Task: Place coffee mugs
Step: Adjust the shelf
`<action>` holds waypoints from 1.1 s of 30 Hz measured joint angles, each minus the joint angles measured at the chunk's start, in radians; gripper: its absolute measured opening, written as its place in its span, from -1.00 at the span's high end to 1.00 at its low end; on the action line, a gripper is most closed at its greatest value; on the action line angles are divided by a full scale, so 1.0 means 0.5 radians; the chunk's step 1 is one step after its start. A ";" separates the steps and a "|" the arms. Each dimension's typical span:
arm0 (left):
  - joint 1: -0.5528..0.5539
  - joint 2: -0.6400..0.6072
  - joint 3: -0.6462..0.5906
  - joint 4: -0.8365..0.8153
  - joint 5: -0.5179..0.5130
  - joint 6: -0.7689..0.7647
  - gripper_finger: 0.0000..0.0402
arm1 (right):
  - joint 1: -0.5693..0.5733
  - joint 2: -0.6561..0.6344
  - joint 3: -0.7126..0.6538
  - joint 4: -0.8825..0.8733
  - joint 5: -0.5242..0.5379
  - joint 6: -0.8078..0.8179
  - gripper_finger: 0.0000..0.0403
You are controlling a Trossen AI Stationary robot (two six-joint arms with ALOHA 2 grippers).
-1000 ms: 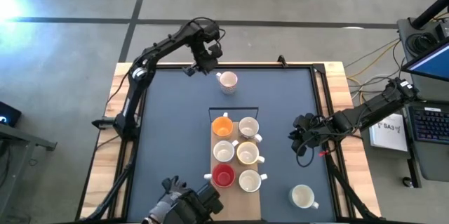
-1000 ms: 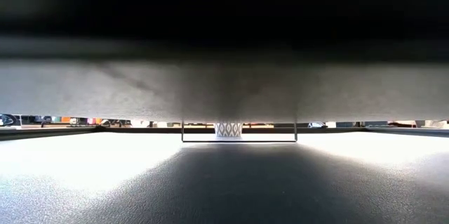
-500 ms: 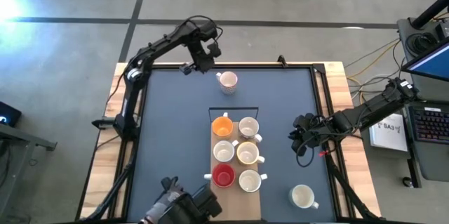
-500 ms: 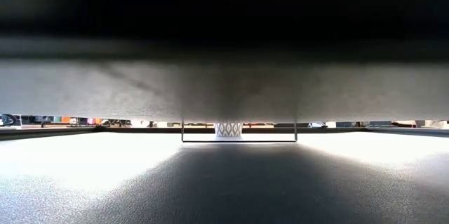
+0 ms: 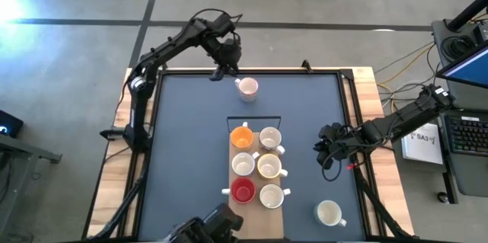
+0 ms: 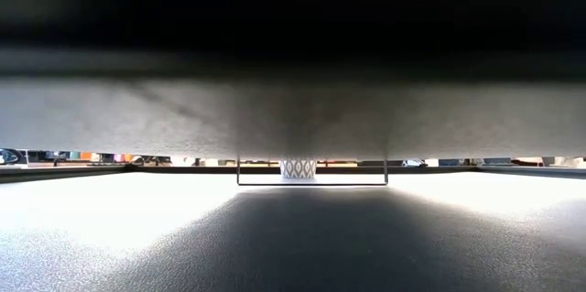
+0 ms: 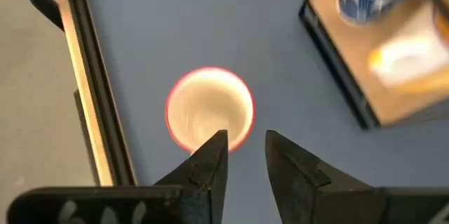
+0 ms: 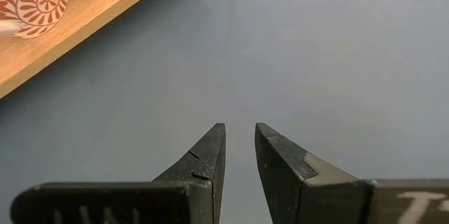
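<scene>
High view: the counter (image 5: pixel 183 144) carries a dark blue mat inside a black frame, with bare wood showing along its edges. A wooden tray (image 5: pixel 256 212) sits near the middle of the mat and serves as the reference landmark.

On the tray stand six mugs in two columns. The orange mug (image 5: pixel 242 136) and a white mug (image 5: pixel 270 138) occupy the far row. A white mug and a cream mug fill the middle row. The red mug (image 5: pixel 242 191) and another white mug (image 5: pixel 271 196) fill the near row.

A seventh mug (image 5: pixel 246 87), pale with a pinkish rim, stands alone on the mat beyond the far end of the tray. An eighth mug (image 5: pixel 329 212) stands on the mat to the right of the tray's near end.

The left hand (image 5: pixel 220 66) hangs beyond the tray's far end, just beside the seventh mug and clear of it. In the left wrist view its fingers (image 7: pixel 208 164) stand narrowly apart above that mug's rim, holding nothing.

The right hand (image 5: pixel 326 150) waits to the right of the tray, above bare mat. Its fingers (image 8: pixel 203 159) show a narrow gap and hold nothing.
</scene>
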State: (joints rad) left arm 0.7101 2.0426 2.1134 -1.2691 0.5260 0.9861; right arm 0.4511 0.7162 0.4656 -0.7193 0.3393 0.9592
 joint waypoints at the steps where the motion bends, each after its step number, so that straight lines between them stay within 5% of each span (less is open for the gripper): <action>1: -0.001 0.000 -0.002 0.026 0.037 -0.038 0.57 | -0.001 0.000 0.000 -0.001 0.000 0.000 0.66; 10: -0.013 0.085 -0.005 0.181 0.074 -0.441 0.27 | 0.000 0.000 0.000 0.000 0.000 0.000 0.66; 25: -0.001 0.232 -0.004 0.247 -0.295 -1.313 0.25 | 0.000 0.000 0.000 0.000 0.000 0.000 0.66; 33: 0.005 0.333 -0.003 0.135 -0.169 -1.364 0.26 | 0.000 0.000 0.000 0.000 0.000 0.000 0.66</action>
State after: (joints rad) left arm 0.7124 2.2092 2.1120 -1.2016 0.4416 0.3043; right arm 0.4509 0.7162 0.4656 -0.7195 0.3393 0.9592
